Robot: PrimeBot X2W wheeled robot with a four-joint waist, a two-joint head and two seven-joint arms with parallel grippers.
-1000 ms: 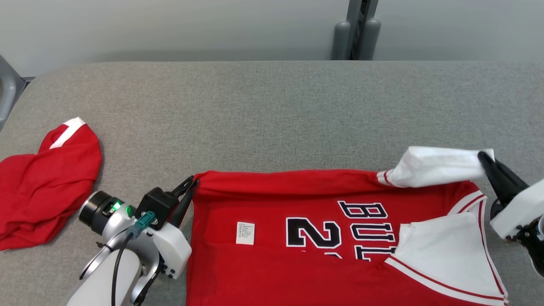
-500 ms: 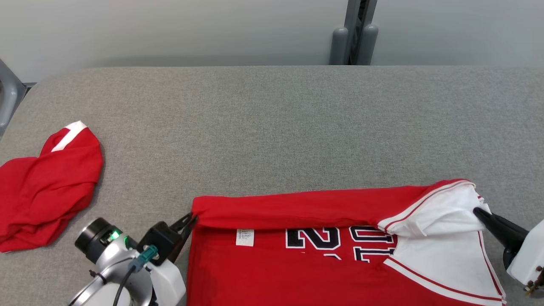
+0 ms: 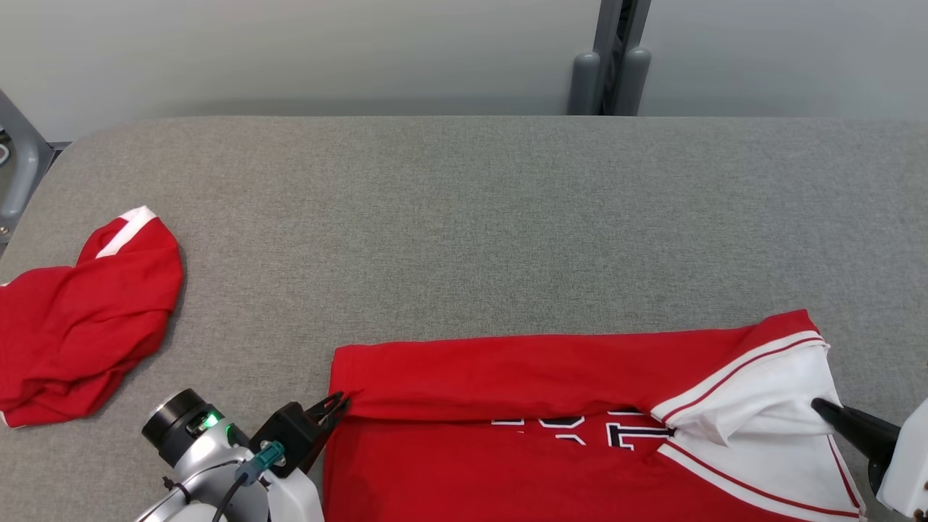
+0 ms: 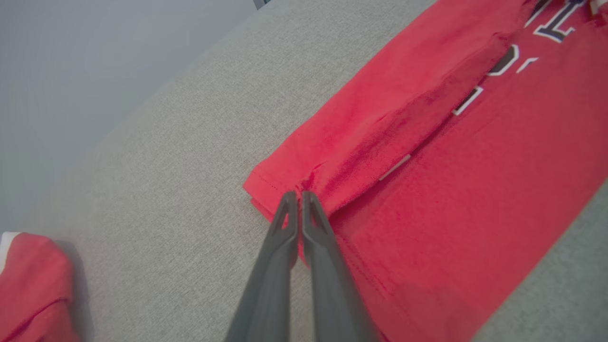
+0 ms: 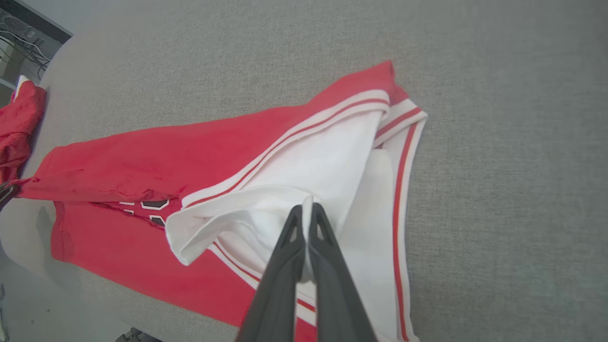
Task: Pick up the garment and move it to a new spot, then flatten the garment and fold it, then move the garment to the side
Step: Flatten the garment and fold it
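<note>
With the left gripper and right gripper each clamped onto the red-and-white jersey garment (lying at the front of the grey fabric table), uneven pulling could skew the fold.

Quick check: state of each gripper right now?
Left gripper: shut on the red and white fabric jersey, red edge.
Right gripper: shut on its white sleeve fold.

Both closed: left fingers, right fingers.

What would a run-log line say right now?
step: folding jersey | left hand: shut on its red corner | right hand: shut on its white part | second red garment: apart, left
</note>
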